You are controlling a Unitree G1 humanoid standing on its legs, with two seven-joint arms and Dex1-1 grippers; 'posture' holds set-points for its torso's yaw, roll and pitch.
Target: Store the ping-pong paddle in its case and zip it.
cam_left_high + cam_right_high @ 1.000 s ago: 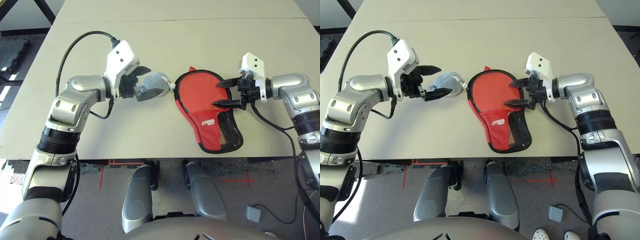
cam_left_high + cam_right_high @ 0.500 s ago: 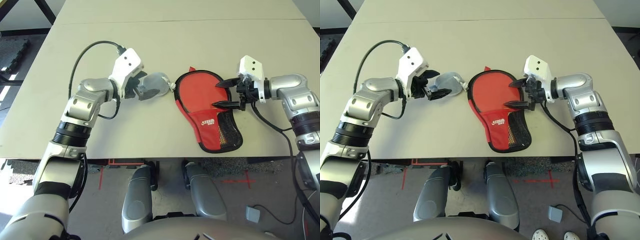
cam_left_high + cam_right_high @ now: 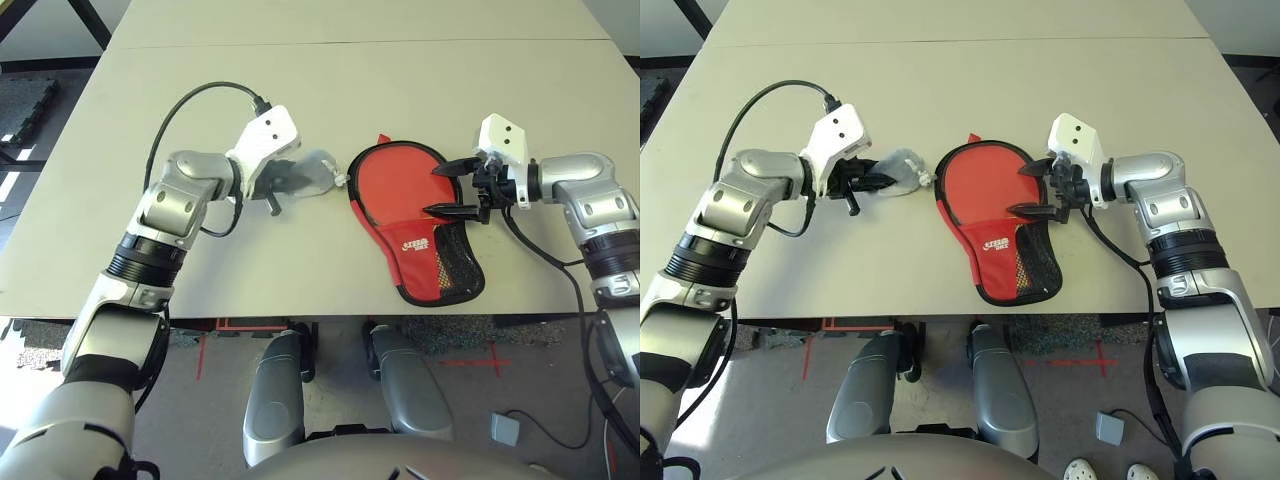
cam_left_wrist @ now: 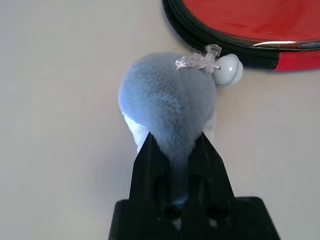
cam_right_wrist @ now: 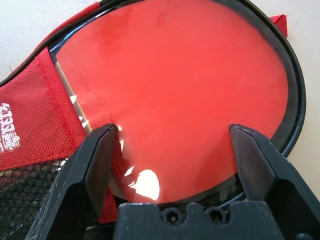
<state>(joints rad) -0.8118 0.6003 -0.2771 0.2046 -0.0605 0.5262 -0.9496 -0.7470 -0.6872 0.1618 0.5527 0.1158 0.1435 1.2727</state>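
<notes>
The room was brightly and evenly lit from overhead, and the table [image 3: 400, 80] looked pale and flat, with short soft shadows under the arms. A white glare patch sat on the ping-pong paddle [image 5: 170, 85] low in the right wrist frame, and a thin bright streak ran along its edge at the upper right of the left wrist frame. The right gripper [image 5: 175, 150] was slightly soft at the bottom of that frame. The head views stayed sharp.

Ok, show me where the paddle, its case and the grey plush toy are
ping-pong paddle [image 5: 175, 85]: right wrist view, middle of the red rubber face.
case [image 3: 418, 244]: left eye view, red fabric by the logo.
grey plush toy [image 4: 167, 102]: left wrist view, middle of its furry body.
</notes>
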